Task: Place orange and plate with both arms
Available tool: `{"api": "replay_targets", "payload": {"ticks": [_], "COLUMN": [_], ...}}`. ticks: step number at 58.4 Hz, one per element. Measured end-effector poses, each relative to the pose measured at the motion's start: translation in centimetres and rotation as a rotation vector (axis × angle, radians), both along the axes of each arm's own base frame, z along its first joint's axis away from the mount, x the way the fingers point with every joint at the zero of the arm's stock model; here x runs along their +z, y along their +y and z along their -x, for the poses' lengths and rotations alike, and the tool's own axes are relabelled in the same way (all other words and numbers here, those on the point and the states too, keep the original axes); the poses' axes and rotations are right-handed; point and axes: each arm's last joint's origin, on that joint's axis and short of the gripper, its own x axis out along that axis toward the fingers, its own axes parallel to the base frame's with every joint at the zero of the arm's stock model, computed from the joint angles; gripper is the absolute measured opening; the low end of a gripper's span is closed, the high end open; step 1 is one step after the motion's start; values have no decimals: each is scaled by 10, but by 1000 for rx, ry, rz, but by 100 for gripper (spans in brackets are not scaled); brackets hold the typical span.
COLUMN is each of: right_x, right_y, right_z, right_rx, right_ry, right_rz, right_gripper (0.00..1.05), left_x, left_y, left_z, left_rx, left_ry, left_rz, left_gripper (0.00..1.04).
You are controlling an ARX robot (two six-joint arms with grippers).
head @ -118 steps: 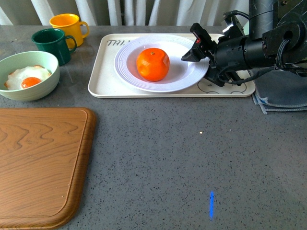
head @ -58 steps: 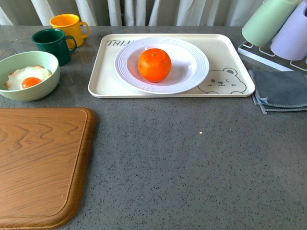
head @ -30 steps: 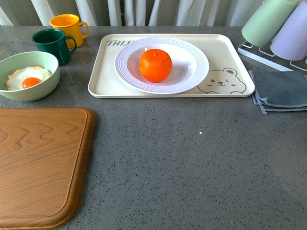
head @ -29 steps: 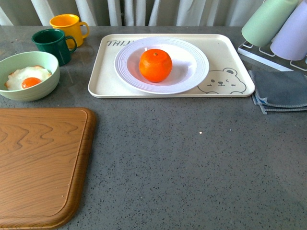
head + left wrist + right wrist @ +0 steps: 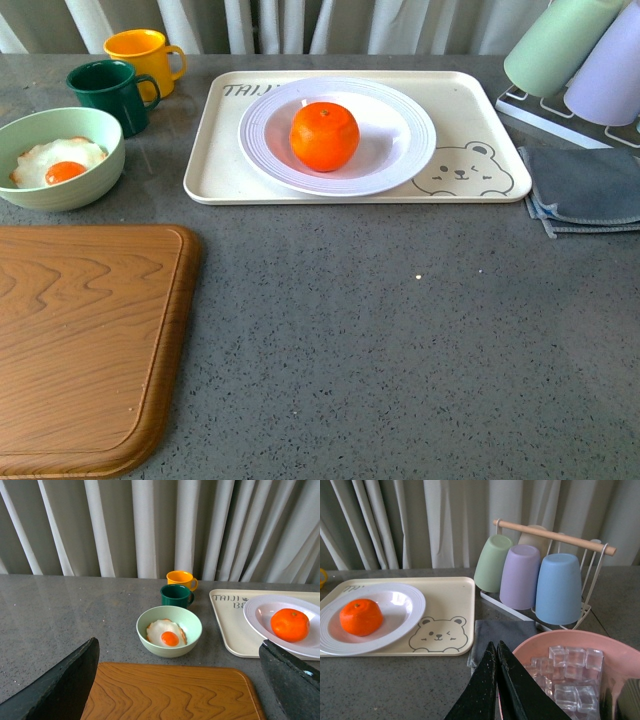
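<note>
Orange (image 5: 324, 136) resting in the well of the white plate (image 5: 405, 112), plate itself on the cream bear tray (image 5: 470, 165) at the far side of the grey surface (image 5: 400, 330). Probably firm and light, round, prone to rolling; best taken across its widest part. Plate likely stiff, glossy, breakable; best gripped at the ridged rim. Left pincer (image 5: 180, 680) spread wide, holding nothing. Right pincer (image 5: 496, 690) pressed together, empty, above a pink bowl of ice cubes (image 5: 572, 672).

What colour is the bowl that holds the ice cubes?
Pink bowl; it shows only in the right wrist view.
</note>
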Motion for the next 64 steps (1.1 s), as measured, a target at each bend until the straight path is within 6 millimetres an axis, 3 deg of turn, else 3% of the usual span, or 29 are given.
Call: {"api": "replay_targets", "payload": {"ticks": [64], "right_x": [12], "right_y": [0], "right_z": [42], "right_rx": [0], "right_ry": [-38], "right_rz": [0], "right_gripper": [2], "left_x": [0], "left_y": [0], "left_z": [0], "left_rx": [0], "left_ry": [0], "left_rz": [0], "left_gripper": [96]}}
